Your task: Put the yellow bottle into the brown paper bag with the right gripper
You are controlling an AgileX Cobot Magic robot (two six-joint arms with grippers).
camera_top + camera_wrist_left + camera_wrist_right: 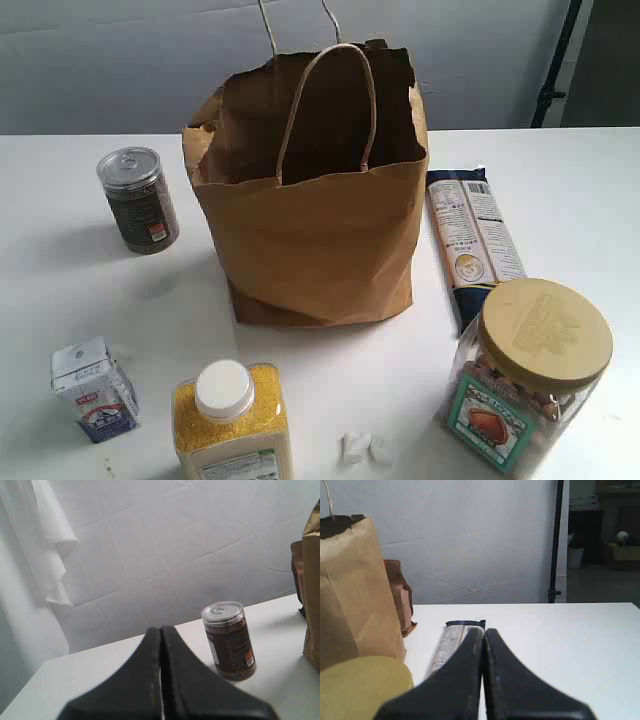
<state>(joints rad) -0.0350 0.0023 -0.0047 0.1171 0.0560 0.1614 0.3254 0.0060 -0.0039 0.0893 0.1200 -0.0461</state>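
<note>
The yellow bottle stands upright on the white surface, in front of the brown paper bag and apart from it. The right gripper has its jaws pressed together on nothing, with the bottle outside its wrist view.

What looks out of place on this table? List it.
A crumpled white scrap lies loose between the yellow bottle and the tan-lidded jar. The brown paper bag is creased, its rim ragged. Nothing looks spilled.

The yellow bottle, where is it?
In the exterior view, the yellow bottle stands bottom left of centre, between the small carton and the tan-lidded jar.
</note>
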